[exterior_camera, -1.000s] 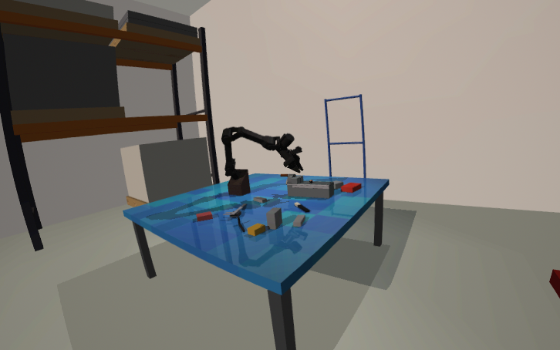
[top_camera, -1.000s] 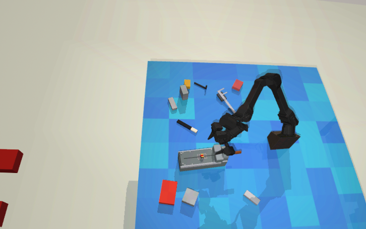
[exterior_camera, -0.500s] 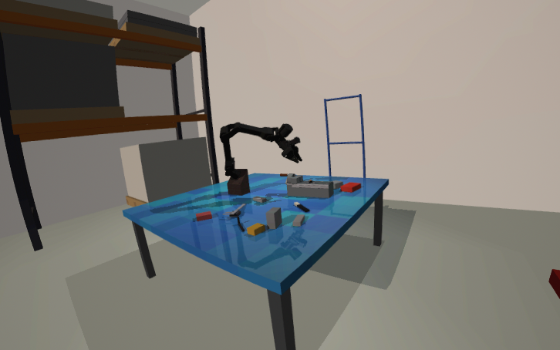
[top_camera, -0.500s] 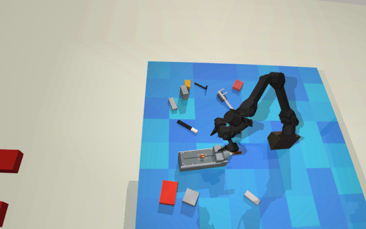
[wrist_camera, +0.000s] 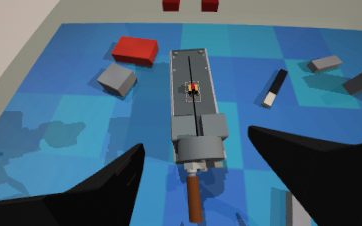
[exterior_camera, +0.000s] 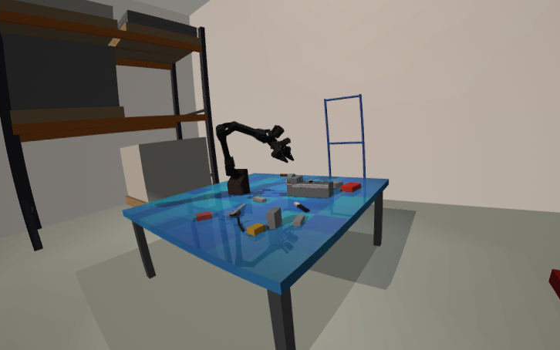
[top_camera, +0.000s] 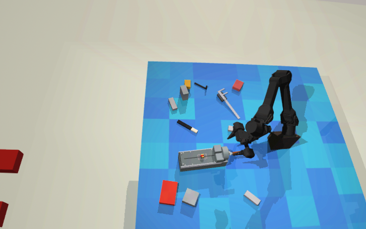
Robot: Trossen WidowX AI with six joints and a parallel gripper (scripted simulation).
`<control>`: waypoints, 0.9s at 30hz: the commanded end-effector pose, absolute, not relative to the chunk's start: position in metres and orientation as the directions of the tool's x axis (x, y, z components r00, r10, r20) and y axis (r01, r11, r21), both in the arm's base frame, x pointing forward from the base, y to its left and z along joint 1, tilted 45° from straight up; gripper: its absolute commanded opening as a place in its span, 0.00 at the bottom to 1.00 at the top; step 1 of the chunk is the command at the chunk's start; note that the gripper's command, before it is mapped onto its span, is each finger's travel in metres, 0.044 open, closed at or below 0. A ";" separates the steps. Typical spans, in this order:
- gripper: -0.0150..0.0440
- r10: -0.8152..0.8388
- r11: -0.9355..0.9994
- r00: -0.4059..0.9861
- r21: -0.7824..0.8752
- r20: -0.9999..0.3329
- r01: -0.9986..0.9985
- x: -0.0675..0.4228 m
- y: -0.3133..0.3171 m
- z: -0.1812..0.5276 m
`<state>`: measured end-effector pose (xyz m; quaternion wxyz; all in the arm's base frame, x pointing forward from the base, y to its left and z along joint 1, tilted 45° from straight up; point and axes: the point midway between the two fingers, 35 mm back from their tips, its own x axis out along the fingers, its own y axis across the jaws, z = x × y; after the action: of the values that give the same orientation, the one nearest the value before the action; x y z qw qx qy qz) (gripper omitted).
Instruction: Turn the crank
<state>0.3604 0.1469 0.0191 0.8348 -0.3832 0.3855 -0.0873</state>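
Note:
The grey machine [top_camera: 188, 162] [exterior_camera: 310, 190] [wrist_camera: 181, 102] lies on the blue table, with a slotted top and a round grey housing at its crank end. The crank's brown handle [top_camera: 238, 153] [exterior_camera: 283, 174] [wrist_camera: 194, 200] sticks out from that end. The red pointer [top_camera: 202, 156] [wrist_camera: 193, 86] sits in a small outlined window, very near the yellow brass marks; whether it is exactly level is too small to tell. My gripper [exterior_camera: 289, 160] [wrist_camera: 196, 139] is open and empty, above the crank end and clear of the handle. In the wrist view the handle shows low between the fingers.
A red block [top_camera: 168, 192] [wrist_camera: 135, 50] and a grey block [top_camera: 190, 196] [wrist_camera: 117, 79] lie beside the machine. A black-and-white stick [top_camera: 185, 125] [wrist_camera: 275, 88] lies on its other side. A caliper [top_camera: 230, 106], a small black tool [top_camera: 200, 85] and several blocks are farther off.

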 end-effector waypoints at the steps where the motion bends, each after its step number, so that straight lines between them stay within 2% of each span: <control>1: 1.00 -0.446 0.704 0.708 -0.703 -0.547 -0.100 0.338 0.145 0.017; 6: 1.00 -0.445 0.714 0.726 -0.697 -0.524 -0.065 0.320 0.144 0.014; 27: 1.00 -0.446 0.713 0.727 -0.699 -0.523 -0.065 0.322 0.111 -0.020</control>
<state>0.3227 0.1143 -0.0145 0.8581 -0.3586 0.3495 -0.1136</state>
